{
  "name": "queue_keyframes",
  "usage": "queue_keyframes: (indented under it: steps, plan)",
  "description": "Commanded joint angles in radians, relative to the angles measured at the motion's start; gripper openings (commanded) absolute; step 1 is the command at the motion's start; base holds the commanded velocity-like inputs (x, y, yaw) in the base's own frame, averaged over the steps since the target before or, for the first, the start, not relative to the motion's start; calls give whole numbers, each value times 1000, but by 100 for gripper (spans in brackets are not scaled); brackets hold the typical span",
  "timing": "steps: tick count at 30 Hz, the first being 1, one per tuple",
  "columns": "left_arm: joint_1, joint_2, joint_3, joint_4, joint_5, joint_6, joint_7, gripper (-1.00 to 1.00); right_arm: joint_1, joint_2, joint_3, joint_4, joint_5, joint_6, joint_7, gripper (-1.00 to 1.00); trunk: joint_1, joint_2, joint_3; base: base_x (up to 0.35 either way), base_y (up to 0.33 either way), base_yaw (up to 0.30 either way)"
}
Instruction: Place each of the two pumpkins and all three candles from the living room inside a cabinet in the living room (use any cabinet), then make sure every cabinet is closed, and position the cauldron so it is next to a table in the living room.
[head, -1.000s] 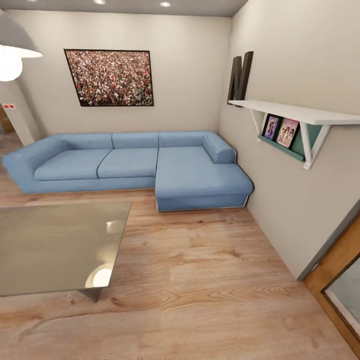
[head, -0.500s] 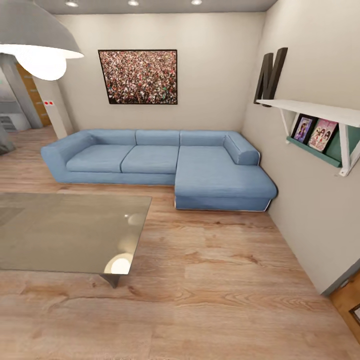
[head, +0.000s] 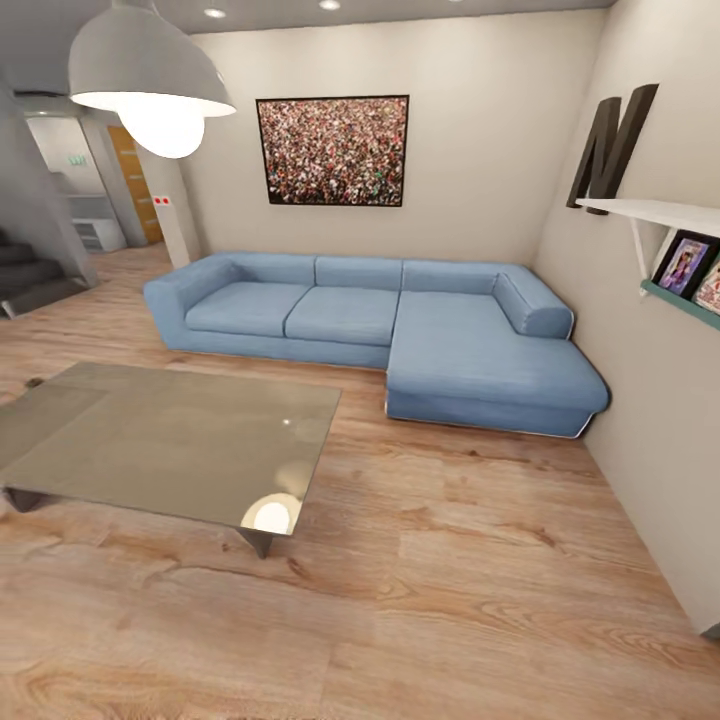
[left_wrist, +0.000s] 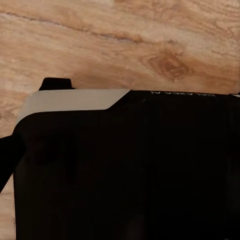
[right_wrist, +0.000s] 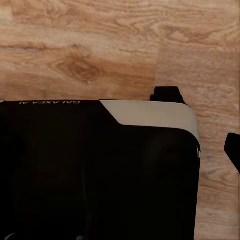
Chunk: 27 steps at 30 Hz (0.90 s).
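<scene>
The table (head: 170, 440), low with a glossy grey reflective top and grey slab legs, stands on the wood floor at the left of the head view; nothing rests on its top. Both wrist views look down at my own black body (left_wrist: 125, 170) (right_wrist: 100, 170), which has a pale grey panel, with wood floor beyond it.
A blue L-shaped sofa (head: 400, 330) lines the back wall under a framed picture (head: 333, 150). A white wall shelf (head: 670, 215) with photos juts from the right wall. A pendant lamp (head: 150, 85) hangs over the table. Stairs (head: 30, 275) and a hallway open at the far left.
The head camera has swung left: sofa, picture and shelf slide right in the picture, more of the table shows, and the stairs and hallway have come into sight.
</scene>
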Motion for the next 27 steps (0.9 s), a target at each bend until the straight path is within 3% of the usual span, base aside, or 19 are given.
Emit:
queue_keyframes:
  steps: [1,8,15,18,27]
  plan:
    - [-1,1,5,1,2,-2,-2,100,0,1,-3,-2,1,5,-1,100,0,-1,-1,0,0,276]
    - [-1,6,3,16,0,-1,-2,100,0,0,-3,11,1,5,-1,100,0,-1,-4,0,0,276]
    - [1,38,3,146,-4,0,-2,100,0,0,-5,34,1,4,-1,100,0,-1,-8,0,0,276]
    - [1,49,2,156,-5,0,-2,100,0,0,-5,35,1,4,-1,100,0,-1,-9,0,0,276]
    - [1,51,1,158,-5,0,-2,100,0,0,-5,36,1,4,-1,100,0,-1,-13,0,0,276]
